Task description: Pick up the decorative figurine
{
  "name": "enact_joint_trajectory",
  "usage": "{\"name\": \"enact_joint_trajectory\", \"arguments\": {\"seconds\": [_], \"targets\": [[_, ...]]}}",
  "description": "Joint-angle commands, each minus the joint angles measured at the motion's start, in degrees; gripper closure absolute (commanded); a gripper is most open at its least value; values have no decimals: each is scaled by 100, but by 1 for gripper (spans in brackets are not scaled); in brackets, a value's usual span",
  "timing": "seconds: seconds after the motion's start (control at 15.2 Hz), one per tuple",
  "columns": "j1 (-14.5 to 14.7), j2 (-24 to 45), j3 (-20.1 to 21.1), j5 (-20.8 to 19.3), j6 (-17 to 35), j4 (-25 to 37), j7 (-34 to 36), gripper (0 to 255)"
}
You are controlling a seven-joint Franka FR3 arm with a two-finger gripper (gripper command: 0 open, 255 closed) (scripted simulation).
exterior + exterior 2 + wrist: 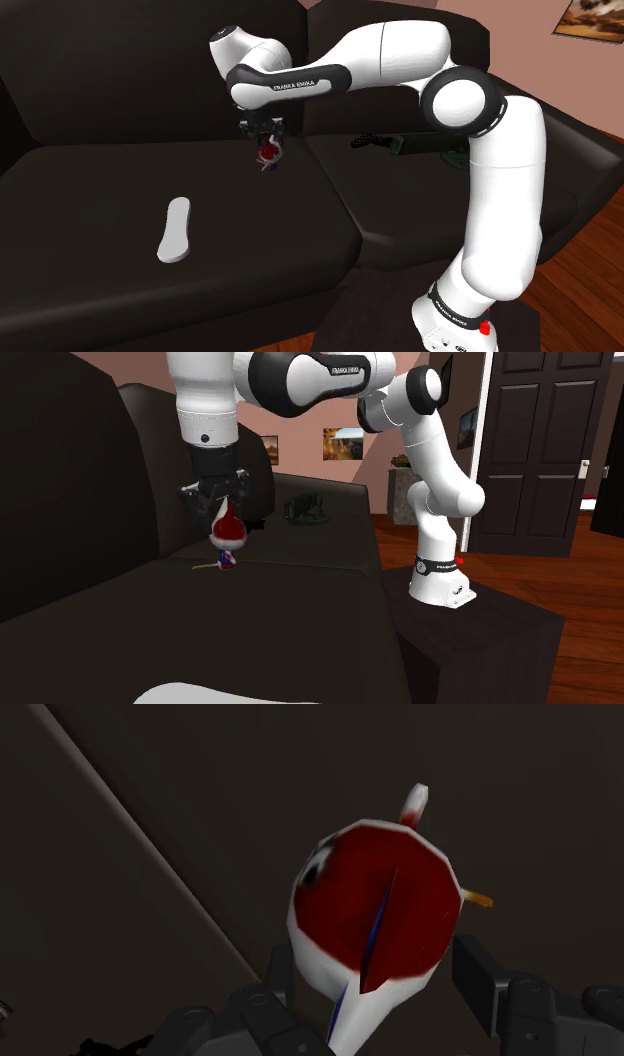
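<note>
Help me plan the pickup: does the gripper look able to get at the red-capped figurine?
Likely yes: the gripper hangs right over the figurine, close above its cap, with nothing between them.

A white elongated object [174, 231] lay on the black sofa [80, 190], well apart from the end effector [266, 138] toward the shoulder view's left. A dark green item [400, 144] sat on the sofa to its other side.

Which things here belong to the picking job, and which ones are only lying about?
For the job: red and white figurine, under the open gripper.

Lying about: flat white object on the sofa seat; dark object farther along the sofa.
</note>
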Motion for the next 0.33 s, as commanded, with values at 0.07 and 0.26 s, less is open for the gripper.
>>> {"name": "enact_joint_trajectory", "arguments": {"seconds": [0.07, 0.26], "targets": [[19, -21, 4, 16, -207, 211, -95, 255], [31, -24, 5, 19, -286, 294, -125, 255]]}}
